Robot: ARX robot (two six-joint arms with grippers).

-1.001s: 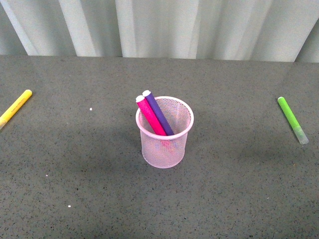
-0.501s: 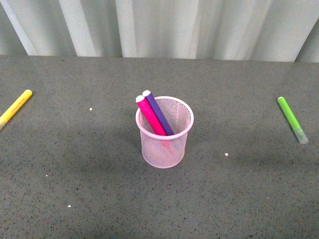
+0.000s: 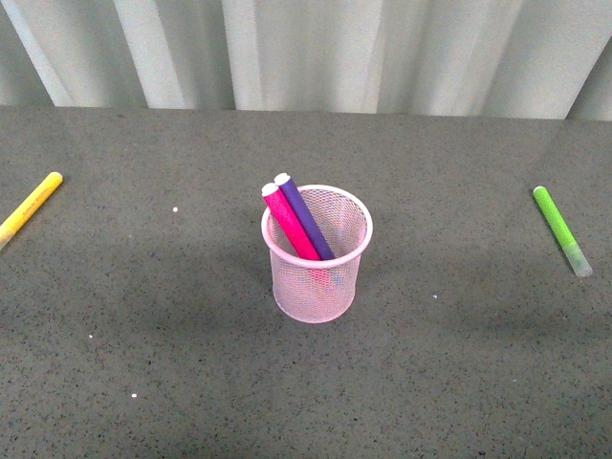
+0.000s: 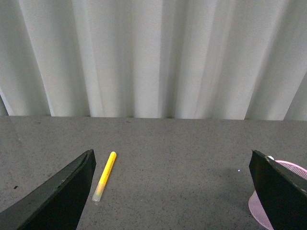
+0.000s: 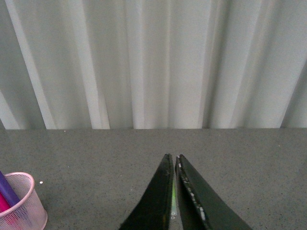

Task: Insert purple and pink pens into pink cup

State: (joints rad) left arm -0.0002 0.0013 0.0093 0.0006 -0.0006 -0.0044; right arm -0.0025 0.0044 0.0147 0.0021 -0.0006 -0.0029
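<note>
Front view showed the pale pink wire-mesh cup (image 3: 316, 256) standing upright near the middle of the speckled dark grey table (image 3: 172, 363). Inside it stood the hot pink marker pen (image 3: 290, 224) and the deep purple marker pen (image 3: 305, 216), side by side and touching, both leaning toward the left-rear part of the rolled rim, their white ends poking just above it. A yellow pen (image 3: 30, 206) lay flat far off at the left edge of the table, and a light green pen (image 3: 560, 229) lay flat far off to the right, both well apart from the cup. A pleated pale curtain (image 3: 316, 53) hung behind the table. Neither arm showed in this view.

From the left wrist, the left gripper (image 4: 172, 182) had its two black fingers spread wide and holding nothing; the yellow pen (image 4: 104, 175) showed in the gap between them on the table below, close to one finger, and a bit of the pink cup (image 4: 283, 201) peeked out by the other.

From the right wrist, the right gripper (image 5: 175, 191) had its dark fingers pressed together, holding nothing, with a sliver of the green pen (image 5: 173, 201) showing behind them and the cup (image 5: 21, 203) off to the side.
</note>
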